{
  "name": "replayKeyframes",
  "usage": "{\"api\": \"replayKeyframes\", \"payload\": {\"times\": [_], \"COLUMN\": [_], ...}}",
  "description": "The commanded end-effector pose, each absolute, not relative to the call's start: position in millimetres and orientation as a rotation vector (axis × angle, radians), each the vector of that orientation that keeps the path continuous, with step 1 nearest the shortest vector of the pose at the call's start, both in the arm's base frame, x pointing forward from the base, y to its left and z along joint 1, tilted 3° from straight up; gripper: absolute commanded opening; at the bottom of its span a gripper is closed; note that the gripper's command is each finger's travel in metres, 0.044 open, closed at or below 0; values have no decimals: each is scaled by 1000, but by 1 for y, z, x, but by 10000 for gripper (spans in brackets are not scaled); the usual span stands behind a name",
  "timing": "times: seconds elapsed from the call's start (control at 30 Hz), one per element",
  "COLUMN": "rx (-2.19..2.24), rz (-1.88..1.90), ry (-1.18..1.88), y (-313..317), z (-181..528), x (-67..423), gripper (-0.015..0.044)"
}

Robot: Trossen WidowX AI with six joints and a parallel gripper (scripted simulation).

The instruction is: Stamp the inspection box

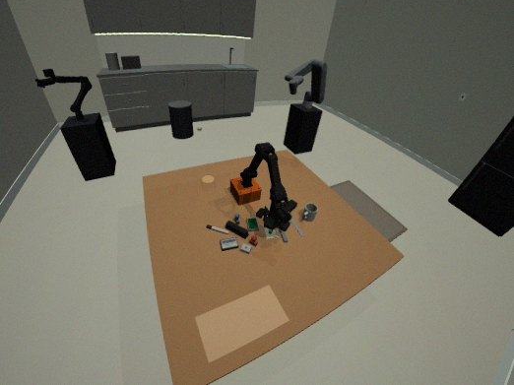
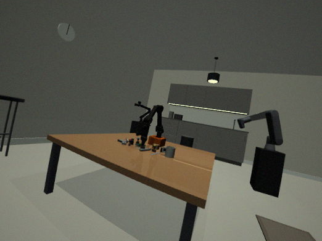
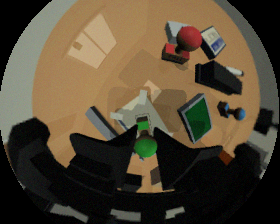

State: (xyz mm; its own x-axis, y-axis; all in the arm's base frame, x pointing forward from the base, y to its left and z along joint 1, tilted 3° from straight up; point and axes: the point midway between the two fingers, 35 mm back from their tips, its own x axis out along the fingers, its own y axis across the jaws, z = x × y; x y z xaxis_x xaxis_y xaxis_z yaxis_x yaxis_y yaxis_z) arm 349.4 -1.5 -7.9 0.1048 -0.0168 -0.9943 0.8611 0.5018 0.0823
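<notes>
My gripper (image 3: 145, 128) (image 1: 271, 225) (image 2: 142, 142) is shut on the green-knobbed PASS stamp (image 3: 145, 145). The stamp's base points down at the white card (image 3: 134, 107) (image 1: 271, 234), and I cannot tell whether it touches. The green ink pad (image 3: 198, 118) (image 1: 252, 224) lies just beside the card, towards the black box. A red-knobbed stamp (image 3: 188, 37) (image 1: 254, 240) stands further off. The inspection box on the card shows around the stamp's base.
A black box (image 3: 218, 77) (image 1: 236, 228), a blue-knobbed stamp (image 3: 239, 113) (image 1: 236, 217), a marker (image 1: 217, 228) and a small blue-and-white case (image 1: 228, 243) lie near the pad. A grey mug (image 1: 310, 212) (image 2: 169, 151) and the orange arm base (image 1: 244, 190) stand close by.
</notes>
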Motion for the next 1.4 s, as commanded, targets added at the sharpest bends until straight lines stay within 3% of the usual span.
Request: {"api": "replayKeyframes", "payload": {"times": [0.0, 1.37], "rx": [833, 834], "rz": [-779, -779], "ry": [1311, 1311], "y": [-2, -3], "z": [-12, 23], "x": [350, 348], "gripper": [0, 0]}}
